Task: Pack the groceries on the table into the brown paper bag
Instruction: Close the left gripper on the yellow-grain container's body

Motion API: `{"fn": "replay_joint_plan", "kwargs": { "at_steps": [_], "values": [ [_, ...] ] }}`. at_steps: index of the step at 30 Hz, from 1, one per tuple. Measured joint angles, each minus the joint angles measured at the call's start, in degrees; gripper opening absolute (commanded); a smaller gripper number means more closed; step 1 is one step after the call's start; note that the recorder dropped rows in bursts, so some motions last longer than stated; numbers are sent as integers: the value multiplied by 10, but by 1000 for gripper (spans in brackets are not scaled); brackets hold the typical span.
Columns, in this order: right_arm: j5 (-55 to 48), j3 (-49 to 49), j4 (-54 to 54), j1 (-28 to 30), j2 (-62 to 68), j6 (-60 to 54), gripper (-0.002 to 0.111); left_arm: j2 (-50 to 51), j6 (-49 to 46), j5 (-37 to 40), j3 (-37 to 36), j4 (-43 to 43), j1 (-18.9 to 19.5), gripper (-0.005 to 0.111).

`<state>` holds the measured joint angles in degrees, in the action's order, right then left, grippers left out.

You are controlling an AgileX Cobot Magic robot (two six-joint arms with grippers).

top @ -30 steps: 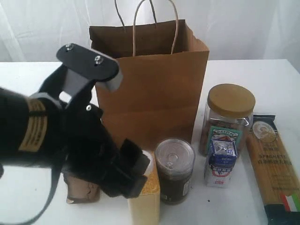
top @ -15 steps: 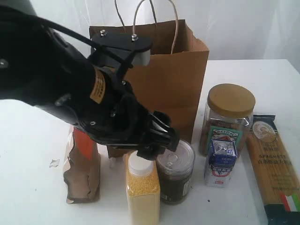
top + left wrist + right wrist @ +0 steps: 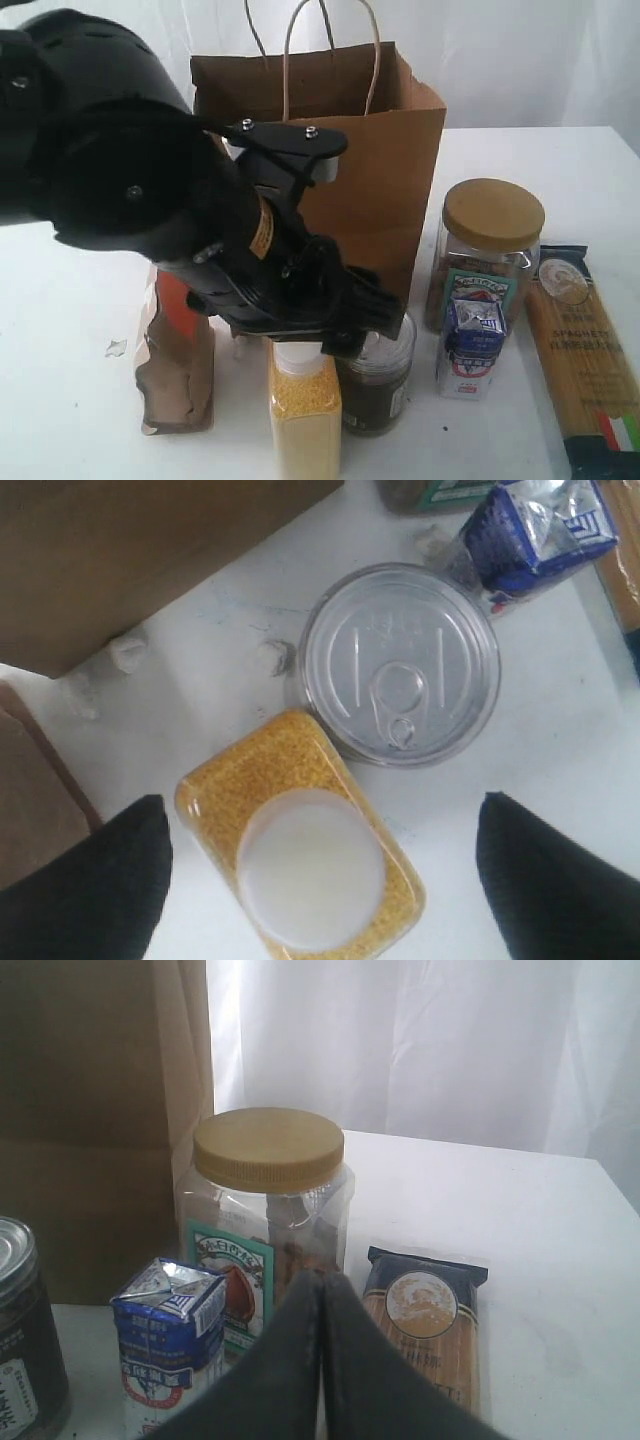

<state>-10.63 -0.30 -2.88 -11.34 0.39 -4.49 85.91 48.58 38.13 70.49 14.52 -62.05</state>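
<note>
The brown paper bag [image 3: 340,170] stands upright and open at the back of the table [image 3: 60,400]. Before it stand the brown pouch [image 3: 180,360], the yellow-grain bottle [image 3: 305,420], the dark jar [image 3: 380,385], the tan-lidded jar [image 3: 490,250] and the blue-white carton [image 3: 470,340]. The spaghetti packet [image 3: 585,360] lies flat on the right. My left gripper [image 3: 320,880] hangs open above the bottle's white cap [image 3: 310,870], a finger on each side, beside the jar's lid [image 3: 400,665]. My right gripper [image 3: 322,1278] is shut and empty, facing the tan-lidded jar [image 3: 268,1190].
Small white pebble-like bits lie on the table by the pouch [image 3: 115,347] and near the dark jar [image 3: 272,655]. The left arm [image 3: 150,190] hides part of the bag's front and the dark jar's lid. A white curtain hangs behind.
The left arm has swung down from the front left and rightward. It now uncovers the pouch and covers the dark jar's lid, with its gripper over the bottle. The groceries have not moved.
</note>
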Motion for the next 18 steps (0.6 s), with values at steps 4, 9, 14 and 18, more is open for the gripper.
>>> {"fn": "replay_joint_plan", "kwargs": {
  "at_steps": [4,9,14,18],
  "values": [
    [0,0,0,0,0,0,0,12,15,0,0,14,1,83],
    [0,0,0,0,0,0,0,38,23,0,1,16,1,83],
    [0,0,0,0,0,0,0,54,30,0,1,17,1,83],
    [0,0,0,0,0,0,0,55,34,1,1,16,1,83]
  ]
}}
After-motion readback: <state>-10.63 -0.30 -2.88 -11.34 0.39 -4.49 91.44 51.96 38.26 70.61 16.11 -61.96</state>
